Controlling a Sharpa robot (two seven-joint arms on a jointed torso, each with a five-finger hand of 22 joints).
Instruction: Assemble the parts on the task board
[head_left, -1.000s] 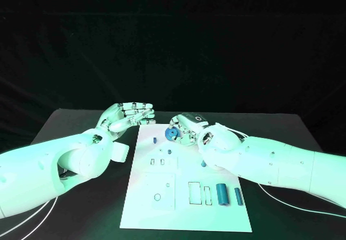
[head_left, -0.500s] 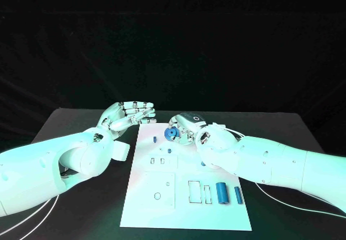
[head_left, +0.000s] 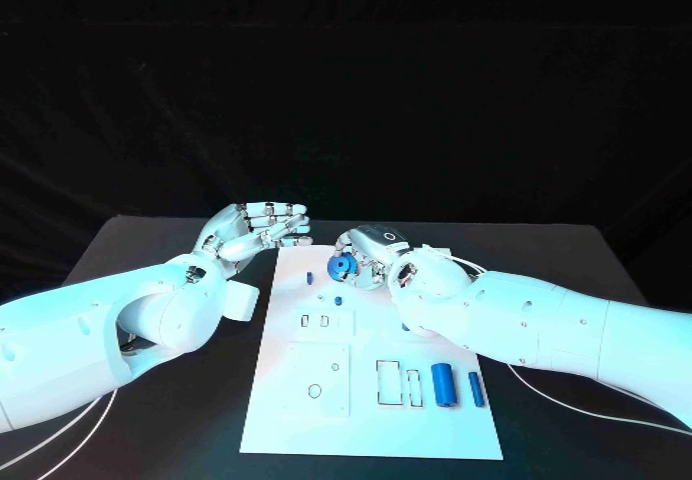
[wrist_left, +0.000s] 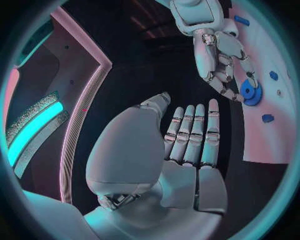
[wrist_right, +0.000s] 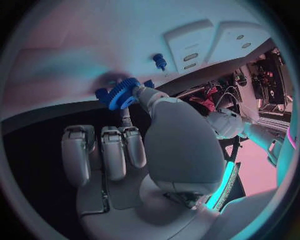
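Gear-seating step: right hand (head_left: 378, 262) pinches blue gear (head_left: 343, 266) just above task board (head_left: 296, 400), upper centre of frame; left hand (head_left: 257, 232) hovers unladen, fingers apart; next, I judge, align gear bore over its peg

table (head_left: 159, 420): was black
task board (head_left: 361, 420): was white, with thin dark outlines of slots
gear (head_left: 343, 266): was blue
pegs (head_left: 310, 279): were blue
cylinders (head_left: 443, 385): were blue
left hand (head_left: 260, 230): was silver, on a white arm
right hand (head_left: 378, 258): was silver, on a white arm
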